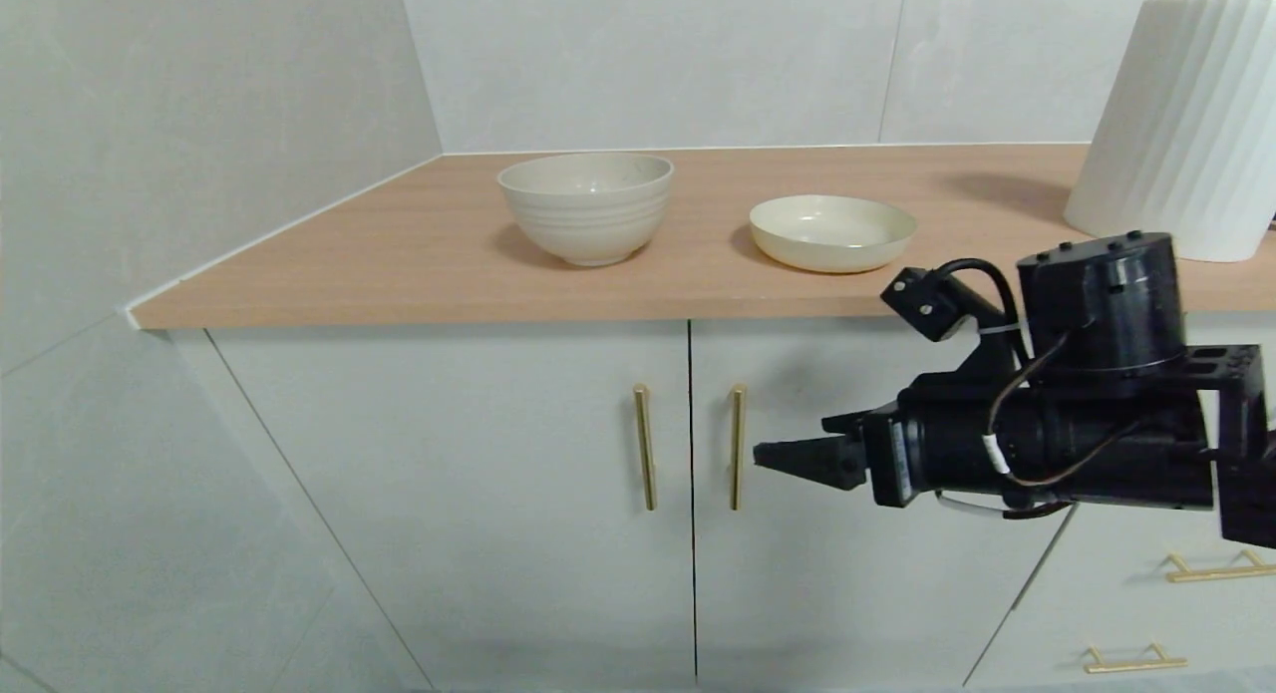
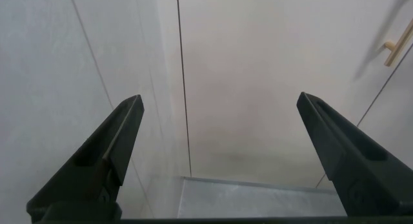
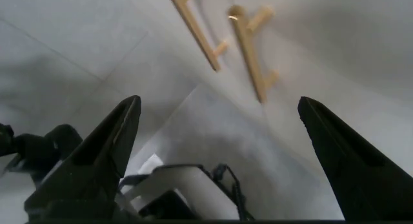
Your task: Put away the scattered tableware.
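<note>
Cream bowl (image 1: 585, 206) and shallow dish (image 1: 831, 232) apart on wooden counter (image 1: 399, 269)

Our right arm (image 1: 1087, 444) is matte black throughout. A squat cylindrical housing (image 1: 1097, 294) with small screws on its top sits over a boxy wrist block. Thin dark cables (image 1: 982, 265), cinched with white bands, loop along its side, and a small angular black module (image 1: 922, 299) juts out above. Our right tool (image 1: 788, 459) narrows to dark wedge-shaped tips. Our left tool (image 2: 219, 104) has the same black, tapering fingers (image 2: 116, 146).
</note>
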### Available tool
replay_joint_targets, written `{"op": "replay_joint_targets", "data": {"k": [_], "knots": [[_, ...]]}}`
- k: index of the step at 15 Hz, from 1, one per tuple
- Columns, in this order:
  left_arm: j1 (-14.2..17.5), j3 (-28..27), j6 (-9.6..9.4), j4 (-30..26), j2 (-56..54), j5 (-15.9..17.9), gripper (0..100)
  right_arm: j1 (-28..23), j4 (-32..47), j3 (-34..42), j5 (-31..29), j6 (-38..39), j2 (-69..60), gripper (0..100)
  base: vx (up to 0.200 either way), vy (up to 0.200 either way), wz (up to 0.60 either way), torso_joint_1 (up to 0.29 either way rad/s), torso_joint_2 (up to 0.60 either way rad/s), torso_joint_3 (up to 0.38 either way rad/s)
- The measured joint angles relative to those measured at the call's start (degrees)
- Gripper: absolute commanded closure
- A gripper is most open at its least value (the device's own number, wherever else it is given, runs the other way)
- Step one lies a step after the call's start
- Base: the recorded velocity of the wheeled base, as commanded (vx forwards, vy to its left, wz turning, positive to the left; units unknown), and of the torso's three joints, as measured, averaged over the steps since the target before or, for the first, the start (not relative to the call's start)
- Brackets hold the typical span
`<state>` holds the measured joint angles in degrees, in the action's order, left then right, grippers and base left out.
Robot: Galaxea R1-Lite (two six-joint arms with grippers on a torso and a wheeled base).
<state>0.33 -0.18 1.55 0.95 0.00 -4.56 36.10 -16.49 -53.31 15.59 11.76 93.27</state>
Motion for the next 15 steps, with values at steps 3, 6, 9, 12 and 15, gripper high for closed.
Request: {"op": "replay_joint_targets", "data": {"k": [3,6,9,12,15], "knots": [[0.0,0.0,0.0,0.0,0.0,0.0,0,1.11,-10.22,1.27,-0.11,1.04,6.14,0,0.0,0.0,0.0,0.0,0.0,0.0],[-0.02,0.0,0.01,0.0,0.0,0.02,0,1.96,-14.98,1.39,-0.51,1.73,10.2,0,0.0,0.0,0.0,0.0,0.0,0.0],[0.0,0.0,0.0,0.0,0.0,0.02,0,2.82,-19.96,1.61,-2.54,3.56,13.37,0,0.0,0.0,0.0,0.0,0.0,0.0],[0.0,0.0,0.01,0.0,0.0,0.0,0,3.49,-24.92,2.1,-4.49,4.08,16.07,0,0.0,0.0,0.0,0.0,0.0,0.0],[0.0,0.02,0.0,0.0,0.0,0.02,0,4.12,-28.42,2.16,-5.08,6.51,17.94,0,0.0,0.0,0.0,0.0,0.0,0.0]]}}
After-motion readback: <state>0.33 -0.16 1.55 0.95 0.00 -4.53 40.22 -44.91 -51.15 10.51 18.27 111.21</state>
